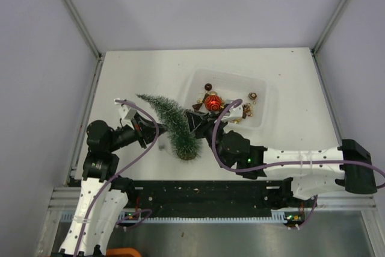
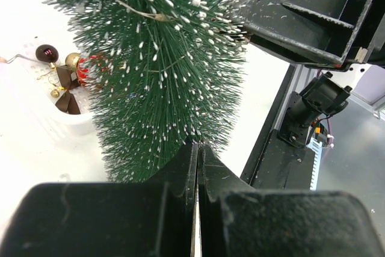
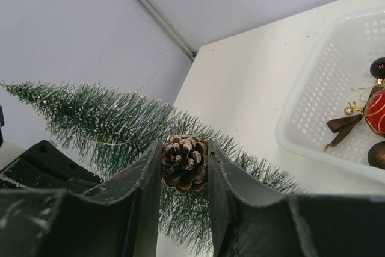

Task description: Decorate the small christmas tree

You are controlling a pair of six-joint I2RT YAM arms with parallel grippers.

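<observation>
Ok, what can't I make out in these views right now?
Left gripper grip on tree: contact hidden by its own fingers in left wrist; too small from top.
Pinecone hanger, if any: right wrist, hidden inside the right gripper.
Tray ornaments: cut off by right wrist edge, tiny from top.

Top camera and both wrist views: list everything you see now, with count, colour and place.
small christmas tree: one, dark green with white frosting, tilted, left of the tray, between the grippers
pinecone: one, brown with white tips, against the tree
white tray: one, white mesh, centre-right of the table
red bauble: one, red with gold lines, in the tray's left part
dark baubles: at least two, dark brown, in the tray
ribbon bow: one, brown, in the tray
table: one, white
left gripper: black, shut, tips at the tree's bristles
right gripper: black, shut on the pinecone
</observation>
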